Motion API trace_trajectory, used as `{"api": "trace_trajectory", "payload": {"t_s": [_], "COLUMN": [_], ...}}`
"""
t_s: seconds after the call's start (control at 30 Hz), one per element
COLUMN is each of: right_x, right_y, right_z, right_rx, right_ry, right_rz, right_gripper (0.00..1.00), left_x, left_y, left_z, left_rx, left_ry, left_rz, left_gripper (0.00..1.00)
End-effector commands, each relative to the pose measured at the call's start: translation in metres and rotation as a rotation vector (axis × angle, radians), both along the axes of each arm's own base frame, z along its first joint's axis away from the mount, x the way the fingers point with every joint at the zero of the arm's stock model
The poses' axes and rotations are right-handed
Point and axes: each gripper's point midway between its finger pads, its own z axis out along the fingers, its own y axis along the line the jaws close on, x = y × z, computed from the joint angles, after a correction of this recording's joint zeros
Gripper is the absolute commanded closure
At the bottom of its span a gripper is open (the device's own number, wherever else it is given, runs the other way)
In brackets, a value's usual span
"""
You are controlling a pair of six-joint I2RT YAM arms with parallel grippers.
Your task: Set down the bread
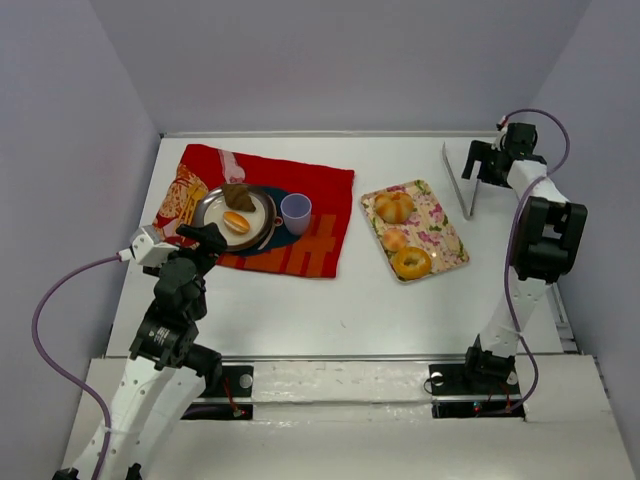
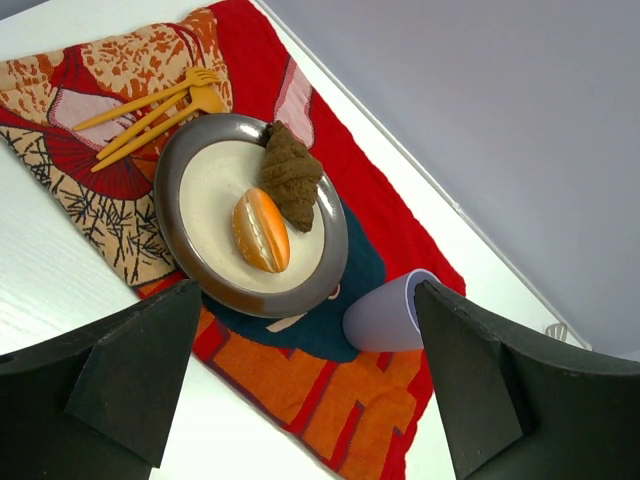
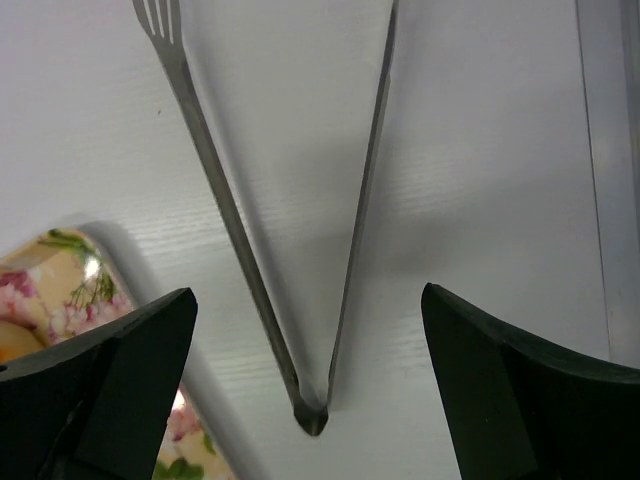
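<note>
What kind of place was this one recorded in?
Probably a lab robot cell staged as a meal setting: white table boxed by plain grey walls, a plate on a red placemat, and a floral tray of bread rolls.

Lab booth — bare grey walls (image 1: 70,120); white table (image 1: 330,310).

Brightly and evenly lit from above in the top view, with only soft, short shadows on the white bench (image 1: 400,310), itself nearly washed out. Faint lavender cast on the walls (image 1: 350,60). Sharp in the left wrist view at the plate (image 2: 200,200), with a mild sheen on the bun (image 2: 262,230). Dark and underexposed at the lower corners, on the left hand (image 2: 307,290). Blurry grey shadows beside the tongs (image 3: 312,415) in the right wrist view. Small glint on the rim of the tray (image 3: 60,280). Near-black and slightly soft on the right hand (image 3: 308,292).
</note>
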Motion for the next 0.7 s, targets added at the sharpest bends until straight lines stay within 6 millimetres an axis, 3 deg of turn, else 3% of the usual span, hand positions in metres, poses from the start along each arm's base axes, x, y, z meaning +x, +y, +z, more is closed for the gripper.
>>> {"api": "trace_trajectory", "payload": {"t_s": [0.0, 0.07, 0.1, 0.13, 0.17, 0.2, 0.3, 0.33, 0.37, 0.47, 0.57, 0.67], "right_x": [-0.023, -0.039, -0.055, -0.070, -0.077, -0.102, -0.133, -0.151, -0.164, -0.196, -0.219, -0.233], "right_y": [0.002, 0.007, 0.010, 0.015, 0.017, 0.023, 0.032, 0.038, 0.043, 0.063, 0.074, 0.070], "right_z": [0.104, 0.120, 0.108, 0.133, 0.139, 0.136, 0.134, 0.107, 0.124, 0.110, 0.100, 0.103], "right_rx": [-0.009, 0.038, 0.060, 0.090, 0.100, 0.135, 0.195, 0.252, 0.276, 0.342, 0.330, 0.307], "right_ry": [-0.185, -0.215, -0.189, -0.251, -0.289, -0.304, -0.365, -0.324, -0.396, -0.429, -0.440, -0.468], "right_rz": [-0.082, -0.146, -0.172, -0.206, -0.222, -0.262, -0.311, -0.366, -0.368, -0.332, -0.271, -0.304], "right_gripper": [0.00, 0.00, 0.00, 0.00, 0.00, 0.00, 0.00, 0.00, 0.00, 0.00, 0.00, 0.00], "left_x": [0.004, 0.003, 0.003, 0.003, 0.003, 0.004, 0.005, 0.006, 0.006, 0.008, 0.009, 0.010], "left_y": [0.004, 0.004, 0.004, 0.004, 0.004, 0.004, 0.004, 0.002, 0.002, 0.002, 0.001, 0.000], "left_z": [0.009, 0.008, 0.009, 0.008, 0.007, 0.006, 0.005, 0.004, 0.005, 0.001, 0.001, 0.000], "left_rx": [0.001, 0.003, 0.001, 0.001, -0.002, 0.000, -0.001, 0.001, 0.003, 0.006, 0.006, 0.008], "left_ry": [-0.034, -0.031, -0.034, -0.031, -0.032, -0.028, -0.027, -0.021, -0.021, -0.001, 0.000, 0.004], "left_rz": [0.030, 0.030, 0.030, 0.030, 0.030, 0.030, 0.032, 0.027, 0.029, 0.032, 0.030, 0.025], "left_gripper": [0.01, 0.01, 0.01, 0.01, 0.01, 0.01, 0.01, 0.01, 0.01, 0.01, 0.01, 0.01]}}
